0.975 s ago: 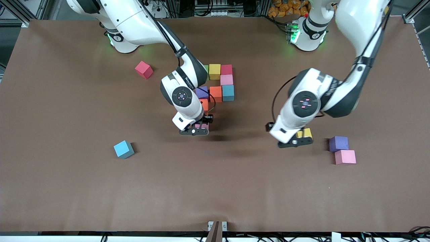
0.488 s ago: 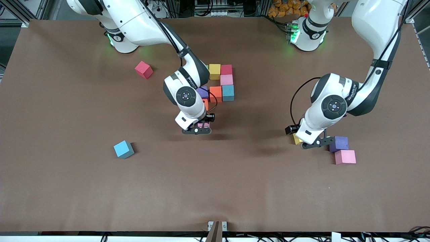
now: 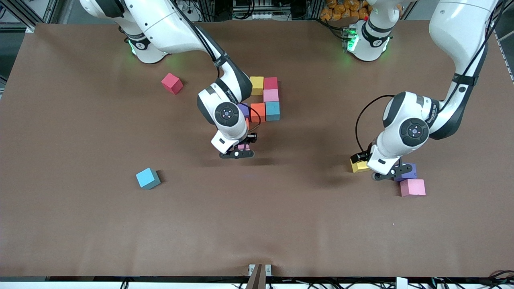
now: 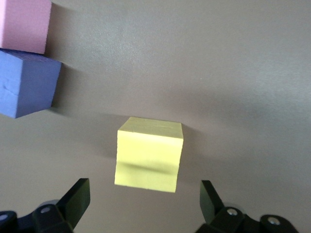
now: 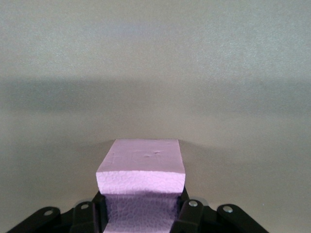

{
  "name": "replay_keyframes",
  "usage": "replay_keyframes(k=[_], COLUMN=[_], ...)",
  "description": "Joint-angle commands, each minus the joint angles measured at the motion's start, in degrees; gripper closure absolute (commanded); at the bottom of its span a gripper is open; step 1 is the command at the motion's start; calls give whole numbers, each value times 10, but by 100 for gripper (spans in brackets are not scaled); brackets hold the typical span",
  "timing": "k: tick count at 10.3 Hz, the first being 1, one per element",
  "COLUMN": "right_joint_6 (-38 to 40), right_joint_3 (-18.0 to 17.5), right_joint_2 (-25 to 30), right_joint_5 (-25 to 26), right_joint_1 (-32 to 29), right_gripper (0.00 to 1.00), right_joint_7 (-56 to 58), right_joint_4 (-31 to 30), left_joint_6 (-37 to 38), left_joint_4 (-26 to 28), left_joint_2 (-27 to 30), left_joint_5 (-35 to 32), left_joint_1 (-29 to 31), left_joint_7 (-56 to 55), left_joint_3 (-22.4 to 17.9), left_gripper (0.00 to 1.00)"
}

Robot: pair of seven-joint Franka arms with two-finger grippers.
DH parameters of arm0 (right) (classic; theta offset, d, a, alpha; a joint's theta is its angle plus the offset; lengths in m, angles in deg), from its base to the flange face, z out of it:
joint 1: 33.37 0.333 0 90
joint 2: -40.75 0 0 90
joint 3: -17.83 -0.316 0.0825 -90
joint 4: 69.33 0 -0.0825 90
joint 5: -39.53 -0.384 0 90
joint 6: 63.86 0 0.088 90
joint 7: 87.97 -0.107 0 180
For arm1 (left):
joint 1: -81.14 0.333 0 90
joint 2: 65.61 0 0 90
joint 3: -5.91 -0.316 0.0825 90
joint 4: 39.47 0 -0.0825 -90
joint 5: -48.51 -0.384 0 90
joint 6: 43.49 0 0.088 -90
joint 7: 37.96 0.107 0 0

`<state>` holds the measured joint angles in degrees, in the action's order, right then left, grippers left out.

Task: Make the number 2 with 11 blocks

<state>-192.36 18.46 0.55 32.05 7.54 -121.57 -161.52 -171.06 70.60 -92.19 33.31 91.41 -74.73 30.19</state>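
The part-built number 2 shows yellow (image 3: 256,85), red (image 3: 271,83), pink (image 3: 271,95), blue (image 3: 272,110), orange (image 3: 258,112) and purple (image 3: 243,110) blocks; the right arm hides part of it. My right gripper (image 3: 237,154) (image 5: 141,216) is shut on a pink block (image 3: 243,147) (image 5: 141,170), low over the table just beside that cluster. My left gripper (image 3: 387,174) (image 4: 143,204) hangs open above a loose yellow block (image 3: 358,165) (image 4: 149,154), with a purple block (image 3: 408,170) (image 4: 26,82) off to one side. Nothing sits between its fingers (image 4: 75,199).
A loose pink block (image 3: 413,187) (image 4: 24,24) touches the purple one, nearer the front camera. A red block (image 3: 172,83) and a blue block (image 3: 147,178) lie apart toward the right arm's end of the brown table (image 3: 257,224).
The left gripper has moved down over the yellow block, still open. The right gripper has shifted slightly with the pink block.
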Motion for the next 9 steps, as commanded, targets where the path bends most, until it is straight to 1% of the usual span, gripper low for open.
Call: replay_keyframes(k=[1, 3, 4, 5, 6, 9], right_joint_6=[13, 13, 14, 16, 16, 17], right_joint_3=[4, 4, 4, 5, 6, 5], right_joint_2=[-1, -1, -1, -1, -1, -1], right_joint_5=[11, 11, 11, 12, 12, 21], right_joint_1=[9, 9, 9, 9, 9, 9], right_gripper=[100, 100, 86, 31, 0, 0], right_joint_7=[-10, -11, -11, -11, -11, -11], right_joint_4=[4, 3, 3, 3, 3, 3], left_joint_6=[-25, -27, -27, -28, -29, -34], left_joint_4=[4, 4, 4, 3, 2, -1], left_joint_2=[-18, -25, -27, -32, -36, -46], left_joint_5=[-19, -19, -20, -19, -20, -20], left_joint_1=[15, 15, 18, 18, 18, 18], left_joint_7=[8, 9, 8, 8, 9, 9], left_joint_3=[5, 4, 4, 4, 4, 3], left_gripper=[0, 0, 0, 0, 0, 0])
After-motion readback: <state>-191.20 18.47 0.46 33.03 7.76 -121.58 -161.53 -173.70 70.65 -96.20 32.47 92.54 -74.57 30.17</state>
